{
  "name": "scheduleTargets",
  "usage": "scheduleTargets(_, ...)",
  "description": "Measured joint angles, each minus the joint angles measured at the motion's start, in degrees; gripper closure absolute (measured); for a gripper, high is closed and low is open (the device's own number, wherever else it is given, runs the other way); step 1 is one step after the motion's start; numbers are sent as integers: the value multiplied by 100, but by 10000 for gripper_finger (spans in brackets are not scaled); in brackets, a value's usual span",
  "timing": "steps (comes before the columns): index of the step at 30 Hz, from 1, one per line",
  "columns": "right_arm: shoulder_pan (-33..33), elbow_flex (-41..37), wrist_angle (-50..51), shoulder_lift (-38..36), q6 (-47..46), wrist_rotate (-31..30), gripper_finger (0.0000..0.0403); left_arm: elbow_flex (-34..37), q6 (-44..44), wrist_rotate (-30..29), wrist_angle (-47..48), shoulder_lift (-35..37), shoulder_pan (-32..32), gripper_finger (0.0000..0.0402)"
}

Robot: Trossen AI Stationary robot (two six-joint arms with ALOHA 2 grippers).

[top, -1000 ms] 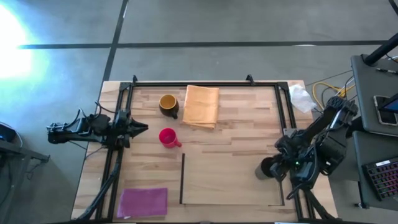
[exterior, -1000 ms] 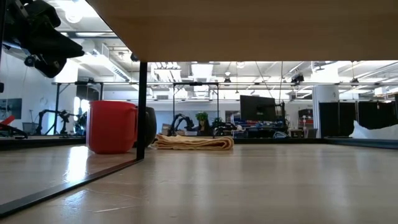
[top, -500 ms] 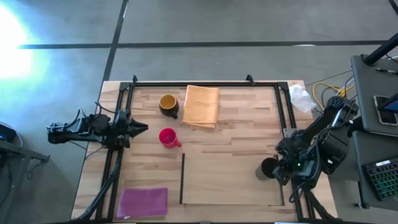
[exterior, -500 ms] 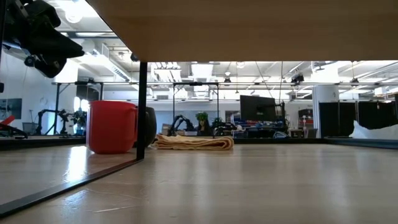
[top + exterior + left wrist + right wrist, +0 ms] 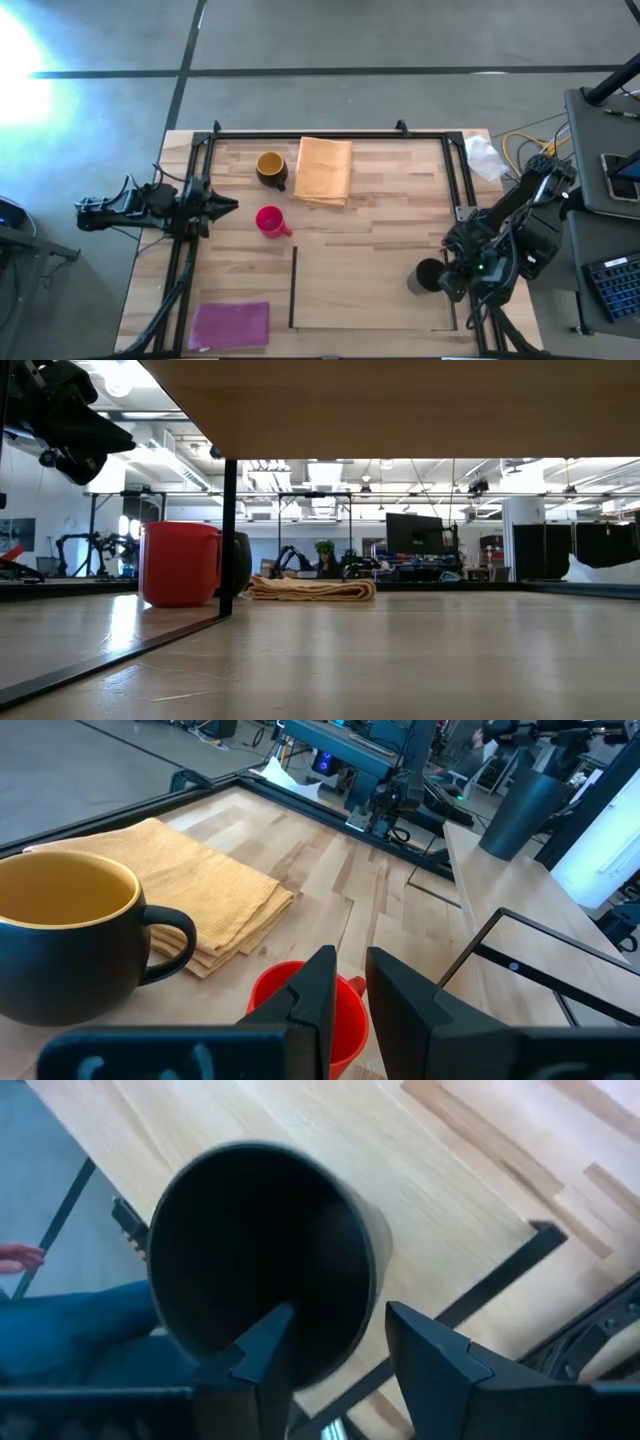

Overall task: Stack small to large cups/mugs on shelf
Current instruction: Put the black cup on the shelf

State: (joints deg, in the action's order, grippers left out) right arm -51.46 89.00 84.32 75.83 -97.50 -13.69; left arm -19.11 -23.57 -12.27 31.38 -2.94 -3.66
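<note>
A pale butcher-block table (image 5: 380, 250) stands in a workshop with monitors behind. The right gripper (image 5: 335, 1335) is partly open at the black mug's (image 5: 424, 276) rim on the dark-edged shelf (image 5: 370, 290); the mug has shifted slightly left. The left gripper (image 5: 345, 985), fingers narrowly parted, hangs near the glossy red mug (image 5: 270, 221), with the yellow-lined mug (image 5: 270, 167) beside a folded orange cloth (image 5: 325, 170).

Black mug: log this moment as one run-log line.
right hand: partly open at black mug's rim, over shelf right end | left hand: waiting at table's left edge | red mug, yellow-lined mug: off shelf
</note>
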Motion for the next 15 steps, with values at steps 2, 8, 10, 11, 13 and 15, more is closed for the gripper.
scheduleTargets(2,-2,89,54,-8,-1,59,249,0,0,0,0,0,2,356)
scheduleTargets(8,-2,362,91,-123,-1,-158,248,0,0,0,0,0,0,356)
scheduleTargets(10,-2,449,139,-169,-1,-391,248,0,0,0,0,0,0,356)
scheduleTargets(11,-2,499,203,-190,-4,-546,248,0,0,0,0,0,0,356)
scheduleTargets(13,-1,616,447,-220,-61,-924,250,0,0,0,0,0,2,356)
scheduleTargets(15,38,692,580,-265,-218,-1230,256,0,0,0,-1,0,1,356)
